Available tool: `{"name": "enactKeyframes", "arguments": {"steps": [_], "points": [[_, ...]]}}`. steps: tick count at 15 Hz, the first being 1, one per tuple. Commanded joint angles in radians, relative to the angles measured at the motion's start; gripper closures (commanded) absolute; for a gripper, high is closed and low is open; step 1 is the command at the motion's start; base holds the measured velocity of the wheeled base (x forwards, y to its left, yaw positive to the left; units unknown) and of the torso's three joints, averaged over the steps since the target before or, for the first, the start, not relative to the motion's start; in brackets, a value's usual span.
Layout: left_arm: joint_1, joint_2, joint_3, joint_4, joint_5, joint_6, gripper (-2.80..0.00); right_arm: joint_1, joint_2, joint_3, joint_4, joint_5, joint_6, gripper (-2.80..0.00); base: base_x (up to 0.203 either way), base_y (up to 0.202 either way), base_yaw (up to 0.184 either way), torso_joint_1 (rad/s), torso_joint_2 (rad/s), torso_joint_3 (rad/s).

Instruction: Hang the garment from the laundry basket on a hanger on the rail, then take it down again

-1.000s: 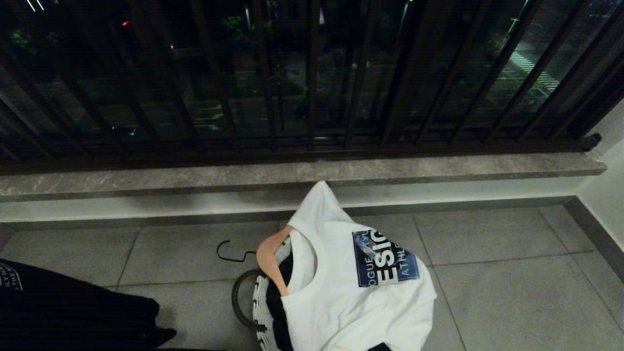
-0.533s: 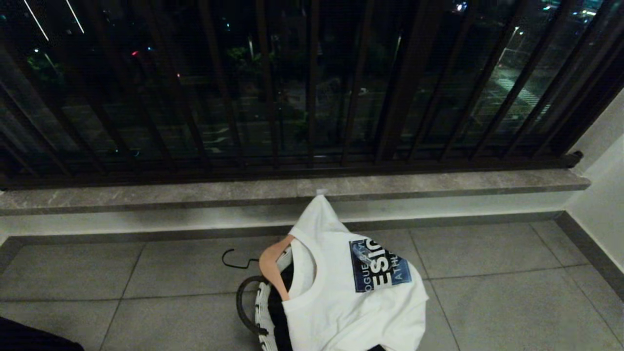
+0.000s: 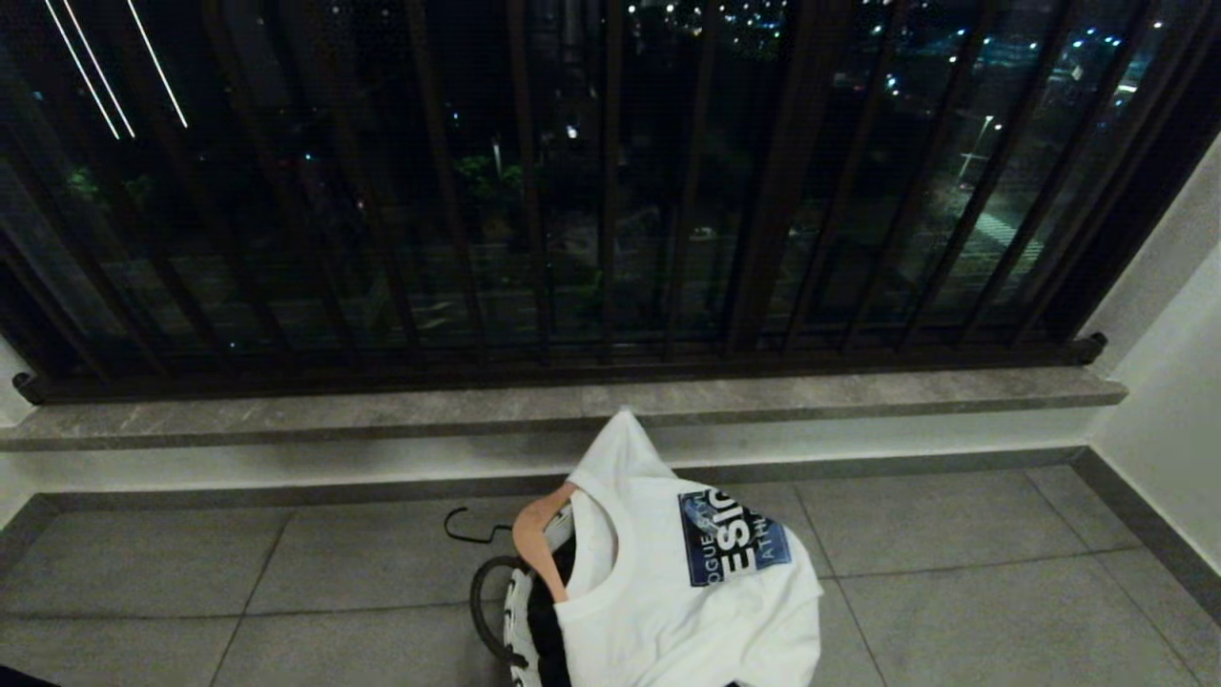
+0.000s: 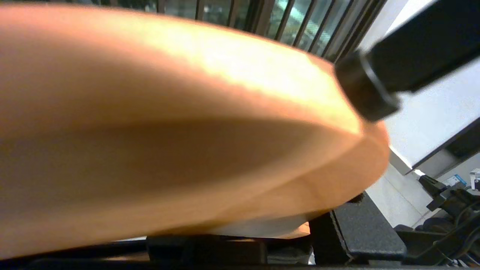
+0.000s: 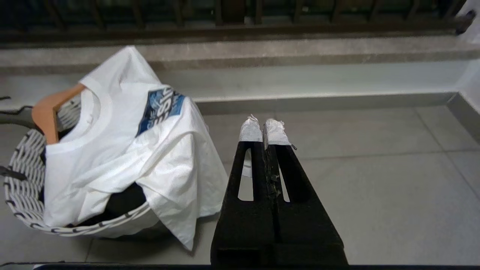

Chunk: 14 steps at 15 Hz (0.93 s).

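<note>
The right gripper (image 5: pixel 262 129) was shut tight. Its two long black fingers lay side by side and pressed together, with no gap at the ends. White tape was wrapped round the fingertips (image 5: pixel 250 131). The fingers pointed out ahead of the wrist and a little down, and nothing was between them. The left gripper (image 4: pixel 362 161) was part way open and closed on a wooden hanger (image 4: pixel 168 123). One black finger (image 4: pixel 412 41) sat on one side of the wood, and the other black finger (image 4: pixel 360 228) sat on the far side of it.
</note>
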Motion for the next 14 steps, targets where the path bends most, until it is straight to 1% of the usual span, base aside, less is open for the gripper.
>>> {"name": "enactKeyframes", "arguments": {"steps": [1,11,14], "points": [[0.001,0.004,0.001,0.003,0.000,0.000,0.00,0.000,0.000,0.000,0.000,0.001,0.001,0.00,0.000,0.000,0.000,-0.002,0.01,0.203],[-0.001,-0.007,0.007,0.003,0.001,-0.001,0.00,0.000,0.000,0.000,0.000,-0.001,-0.001,0.00,0.000,0.000,0.000,0.004,0.00,0.199],[0.000,-0.010,0.008,0.003,0.001,-0.001,0.00,0.000,0.000,0.000,0.000,0.000,0.001,0.00,0.000,0.000,0.000,0.002,-0.04,0.023]]}}
